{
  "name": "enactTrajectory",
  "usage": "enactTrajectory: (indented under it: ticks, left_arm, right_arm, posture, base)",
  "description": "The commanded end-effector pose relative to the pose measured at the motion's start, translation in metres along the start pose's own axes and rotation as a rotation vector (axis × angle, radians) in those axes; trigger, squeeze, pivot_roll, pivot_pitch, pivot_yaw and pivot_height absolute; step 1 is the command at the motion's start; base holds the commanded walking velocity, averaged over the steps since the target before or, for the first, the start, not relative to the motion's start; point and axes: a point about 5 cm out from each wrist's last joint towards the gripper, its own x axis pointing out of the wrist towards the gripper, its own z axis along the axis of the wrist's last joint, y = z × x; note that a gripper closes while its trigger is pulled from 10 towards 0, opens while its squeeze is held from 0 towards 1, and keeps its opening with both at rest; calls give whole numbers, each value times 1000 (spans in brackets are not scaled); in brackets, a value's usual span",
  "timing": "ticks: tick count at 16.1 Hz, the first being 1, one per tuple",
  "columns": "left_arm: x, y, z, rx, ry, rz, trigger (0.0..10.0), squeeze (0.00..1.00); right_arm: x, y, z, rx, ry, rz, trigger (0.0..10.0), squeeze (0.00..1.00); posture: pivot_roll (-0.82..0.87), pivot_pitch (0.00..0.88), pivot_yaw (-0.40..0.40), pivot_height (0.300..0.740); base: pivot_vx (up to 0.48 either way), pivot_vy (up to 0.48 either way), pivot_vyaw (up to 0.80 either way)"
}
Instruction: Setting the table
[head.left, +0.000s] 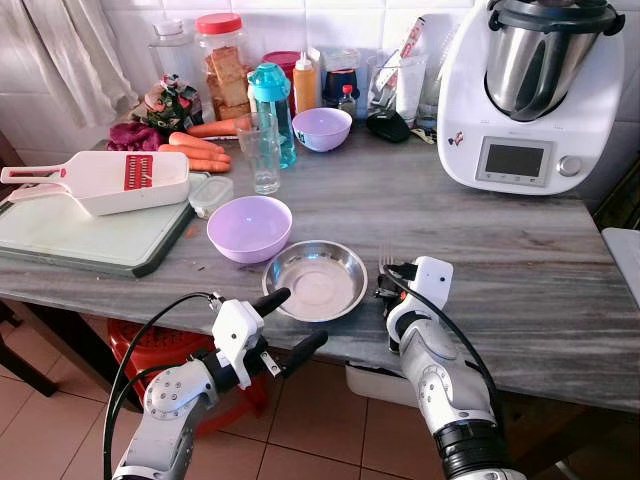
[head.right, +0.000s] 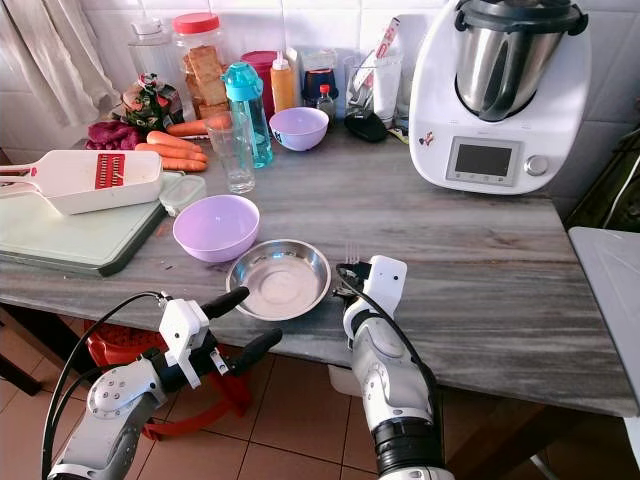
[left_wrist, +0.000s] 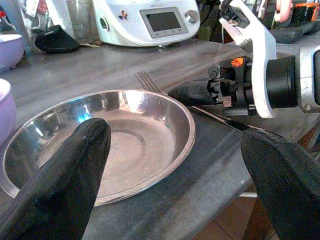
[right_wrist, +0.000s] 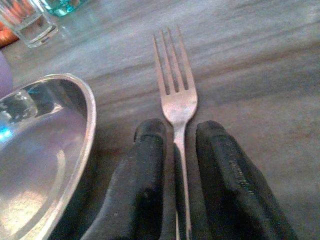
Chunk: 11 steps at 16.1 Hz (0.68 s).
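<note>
Left gripper (head.left: 296, 322) hangs spread wide, holding nothing, off the counter edge. Steel plate (head.left: 315, 279) sits near that edge; right gripper (right_wrist: 176, 150) seems clamped on the fork (right_wrist: 174, 85) just beside it. Lay it flat, parallel, then let go.

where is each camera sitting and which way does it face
Left eye view: on the head, looking down at the grey marble counter; both silver arms show, with the open left claw.
Right eye view: beside it, same scene, round steel plate shifted leftward.
Left wrist view: along the left claw's black fingers, facing the plate and the right claw.
Right wrist view: along the right claw's fingers, which flank the steel fork.
Shared: plate and fork show in all four views.
</note>
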Motion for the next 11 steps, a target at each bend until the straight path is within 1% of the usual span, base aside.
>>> enactTrajectory:
  ticks: [1,7,9,11]
  left_arm:
    - [-1,-1,2,5,-2,-17,10000,0]
    - [-2,-3,2,4,1,-23,10000,0]
    - [-2,-3,3,9,-4,-21,10000,0]
    - [-1,-2,4,11,-15,-14,10000,0]
  right_arm:
    - [2,2,0,-1,3,-1,10000,1000]
    - [2,2,3,14,-5,0,10000,1000]
    - [1,5,15,23,-46,9,10000,1000]
    - [-3,7,30,4,-119,30,10000,1000]
  posture:
    - [-39,0,50,740]
    - [-38,0,48,740]
    - [-36,0,47,740]
    - [-35,0,46,740]
  base:
    - [0,0,0]
    - [0,0,0]
    - [0,0,0]
    - [0,0,0]
